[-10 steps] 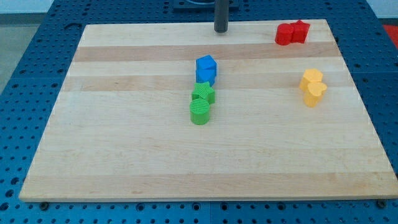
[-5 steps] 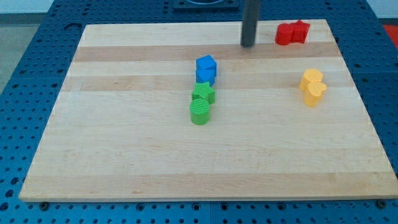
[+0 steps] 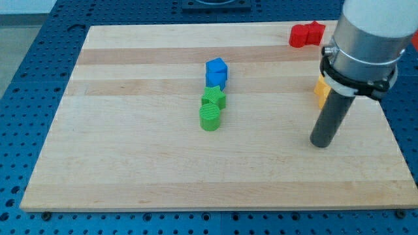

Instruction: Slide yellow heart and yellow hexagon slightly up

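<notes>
My tip (image 3: 321, 144) rests on the board at the view's right, below the spot where the two yellow blocks stand. The arm's body hides most of them: only a part of each shows at the rod's left edge, the hexagon above and the heart below. The tip is apart from both blocks, some way toward the view's bottom.
A blue cube (image 3: 216, 72) stands mid-board with a green star-like block (image 3: 214, 98) and a green cylinder (image 3: 210, 118) right below it. Two red blocks (image 3: 305, 34) sit at the top right corner. The wooden board (image 3: 130, 150) lies on a blue perforated table.
The rod moved from the top centre of the board to the right and down, and now stands below the yellow blocks, with the arm covering them. No block has moved.
</notes>
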Tool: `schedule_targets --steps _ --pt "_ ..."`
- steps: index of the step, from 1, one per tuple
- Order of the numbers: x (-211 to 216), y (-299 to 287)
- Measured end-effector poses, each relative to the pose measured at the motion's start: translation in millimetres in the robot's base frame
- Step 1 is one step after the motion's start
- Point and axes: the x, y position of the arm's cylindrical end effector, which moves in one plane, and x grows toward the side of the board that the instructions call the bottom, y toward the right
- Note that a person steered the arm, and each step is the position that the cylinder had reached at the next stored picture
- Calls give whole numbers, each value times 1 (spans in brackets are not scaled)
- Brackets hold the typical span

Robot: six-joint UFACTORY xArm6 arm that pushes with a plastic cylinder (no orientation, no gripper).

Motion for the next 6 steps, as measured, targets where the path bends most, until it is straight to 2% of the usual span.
schedule_targets --steps 1,2,4,6 --pt "11 8" --pt "-9 71" --pt "-44 49" --pt "-119 15"
